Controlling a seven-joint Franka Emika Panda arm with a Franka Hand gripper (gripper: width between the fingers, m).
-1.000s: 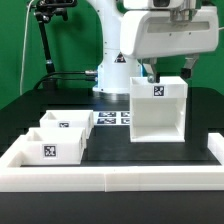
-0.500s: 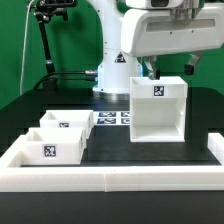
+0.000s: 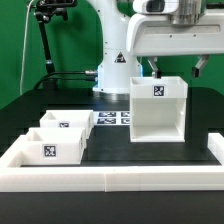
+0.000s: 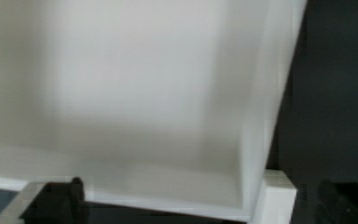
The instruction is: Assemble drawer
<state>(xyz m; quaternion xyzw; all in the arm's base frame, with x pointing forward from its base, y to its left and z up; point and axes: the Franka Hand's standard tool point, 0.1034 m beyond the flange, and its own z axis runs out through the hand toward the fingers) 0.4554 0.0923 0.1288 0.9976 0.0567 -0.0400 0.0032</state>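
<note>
Wrist view: your gripper point(image 4: 202, 202) is spread, its fingers straddling one wall of the tall box point(image 3: 158, 108), which stands at 3 o'clock from the two trays point(image 3: 52, 143). You look to be at the grasping step; next, lower and close squarely on that wall.

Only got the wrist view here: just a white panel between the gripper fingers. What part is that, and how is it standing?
Observer: It's the tall hollow box, upright on the black table; the gripper hangs open at its top rim.
Operator: Trays in yet?
Observer: No. The front tray and rear tray sit one behind the other outside the box, apart from it, toward the exterior view's left.
Operator: Anything else near the box?
Observer: The marker board lies flat just behind the gap between trays and box.
</note>
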